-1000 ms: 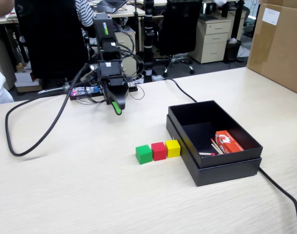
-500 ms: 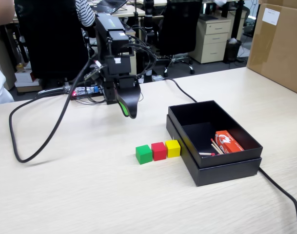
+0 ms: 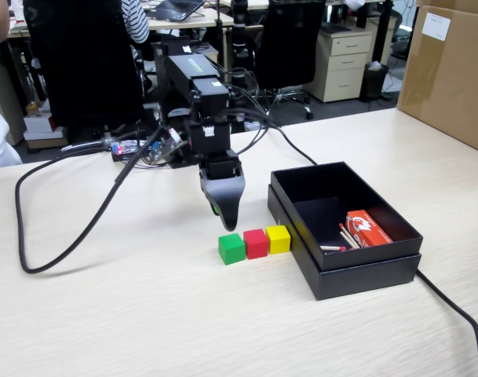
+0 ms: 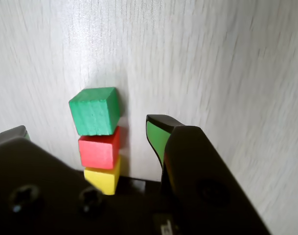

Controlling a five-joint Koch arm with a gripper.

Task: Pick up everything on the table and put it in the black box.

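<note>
1. In the fixed view, the pincer (image 3: pixel 225 214) is seen just left of the frame's centre, pointing down at the surface (image 3: pixel 129 314) and hanging just above and behind the green cube (image 3: pixel 231 248).
2. In the wrist view, the pincer (image 4: pixel 85 129) is shown open: one green-lined tip stands in the lower middle of the frame and the other tip peeks in at the left edge, with a wide gap between them. Nothing is held.
3. The three cubes are lined up in a touching row at the centre of the fixed view: green on the left, the red cube (image 3: pixel 256 243) in the middle, and the yellow cube (image 3: pixel 279 239) on the right.
4. The yellow cube is placed right against the left wall of the black box (image 3: pixel 301 240), which sits right of centre.
5. In the wrist view, the row runs vertically in the left-centre of the frame, with the green cube (image 4: pixel 94 111) on top, the red cube (image 4: pixel 99 148) below it and the yellow cube (image 4: pixel 104 177) lowest, partly hidden by the arm's body.
6. Inside the box, a red-and-white matchbox (image 3: pixel 367 228) and loose matches (image 3: pixel 344 239) are seen.
7. A black cable (image 3: pixel 66 228) is looped across the left of the surface.
</note>
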